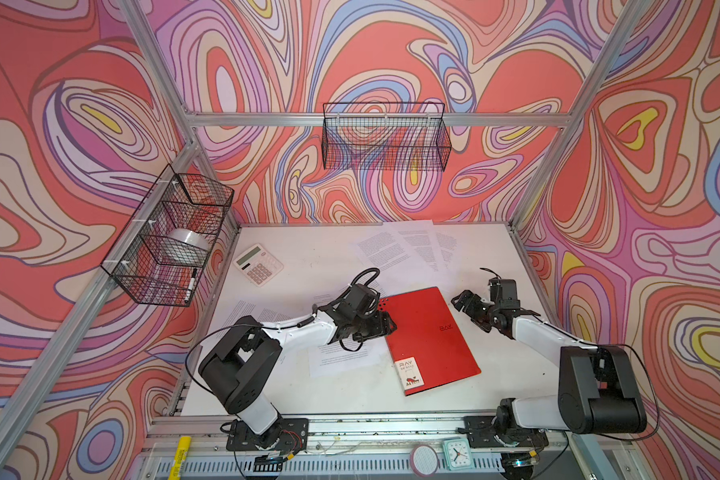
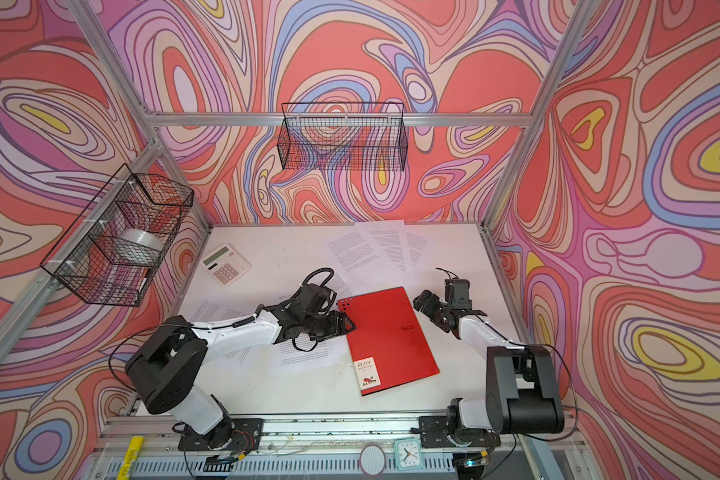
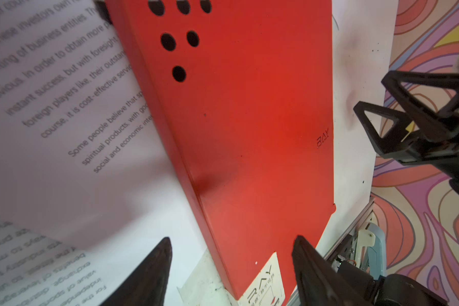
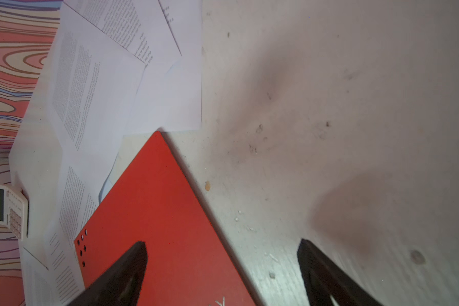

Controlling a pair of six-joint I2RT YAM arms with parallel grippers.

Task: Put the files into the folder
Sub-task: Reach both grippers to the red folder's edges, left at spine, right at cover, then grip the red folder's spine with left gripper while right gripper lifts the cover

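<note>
The red folder (image 1: 429, 336) (image 2: 391, 336) lies closed on the white table, its white-pink label at the near corner. The files are loose printed sheets (image 1: 341, 357): some lie at the back (image 1: 408, 249) (image 4: 96, 87), others under the left arm (image 3: 64, 132). My left gripper (image 1: 385, 323) (image 3: 232, 239) is low at the folder's left spine edge, jaws open and straddling that edge. My right gripper (image 1: 462, 301) (image 4: 221, 243) hovers open at the folder's right edge. One of its fingers is over the red cover, the other over bare table.
A white-and-pink calculator (image 1: 258, 264) sits at the back left of the table. A wire basket (image 1: 385, 137) hangs on the back wall. Another basket (image 1: 142, 270) on the left frame holds a tape roll (image 1: 188, 243). A small clock (image 1: 457, 454) lies on the front rail.
</note>
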